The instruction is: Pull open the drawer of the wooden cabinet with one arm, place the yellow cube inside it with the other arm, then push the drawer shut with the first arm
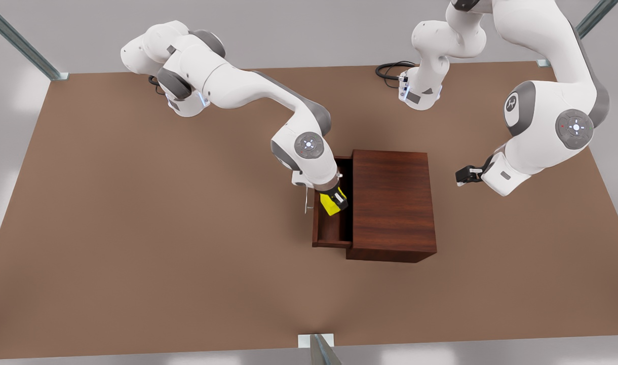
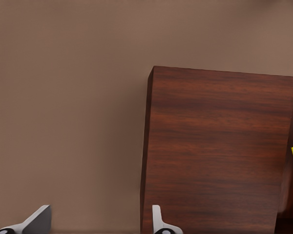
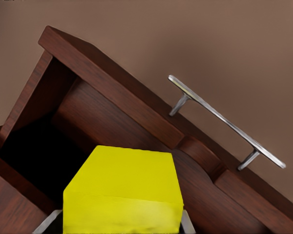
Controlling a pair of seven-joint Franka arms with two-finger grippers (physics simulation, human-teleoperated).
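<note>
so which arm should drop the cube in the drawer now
The right arm. Its hand is shut on the cube and sits over the open drawer. The left hand is open and empty, on the far side of the cabinet from the drawer.

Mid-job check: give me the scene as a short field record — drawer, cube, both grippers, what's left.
drawer: shallow dark reddish-brown wooden drawer pulled out of the boxy dark wooden cabinet, toward the front view's left
handle: thin silver bar handle on the drawer front, free
cube: small bright yellow cube above the open drawer, not yet released
right gripper: shut on the cube over the drawer
left gripper: open, waiting off the cabinet's far side, at the front view's right
remaining: release cube, push drawer shut
</note>
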